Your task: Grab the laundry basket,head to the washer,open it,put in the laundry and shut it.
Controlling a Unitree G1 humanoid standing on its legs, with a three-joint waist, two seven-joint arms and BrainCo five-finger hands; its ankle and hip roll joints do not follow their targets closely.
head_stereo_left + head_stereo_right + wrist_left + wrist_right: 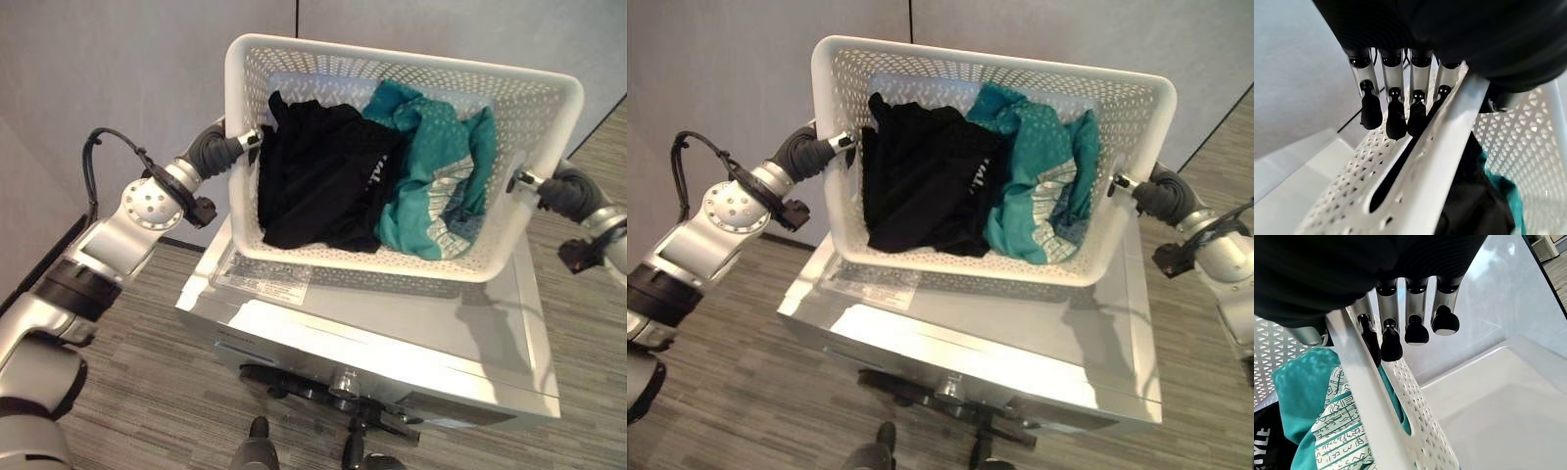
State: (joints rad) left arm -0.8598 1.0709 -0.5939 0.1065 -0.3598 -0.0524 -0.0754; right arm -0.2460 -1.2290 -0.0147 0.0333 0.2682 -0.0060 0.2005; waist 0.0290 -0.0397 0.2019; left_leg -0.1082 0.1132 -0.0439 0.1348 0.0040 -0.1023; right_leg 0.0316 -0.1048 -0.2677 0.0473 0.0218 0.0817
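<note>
Washer (392,343): a silver-topped machine standing on grey striped floor (118,392), directly below the head camera, its front edge and fittings nearest the robot. The top panel is bare in front of the basket.

Laundry basket (544,108): white, perforated, held between the two hands above the rear half of the washer top and tipped toward the robot, so its inside faces the camera. Whether its base touches the top cannot be told. Load: a black garment (313,176) on the robot's left side, a teal patterned garment (431,176) on the right, both inside the walls.

Left hand (227,147): fingers (1396,115) curled over the rim at the left handle slot, gripping it. Right hand (1151,193): fingers (1391,342) curled likewise over the right rim.

Judgement: the carry appears to be ending at the washer; the door is not yet opened. To do this step well, lower the basket level onto the washer top, both sides together, and set it well back from the front edge. Release only once it sits flat. Tipping further risks the garments spilling out.
</note>
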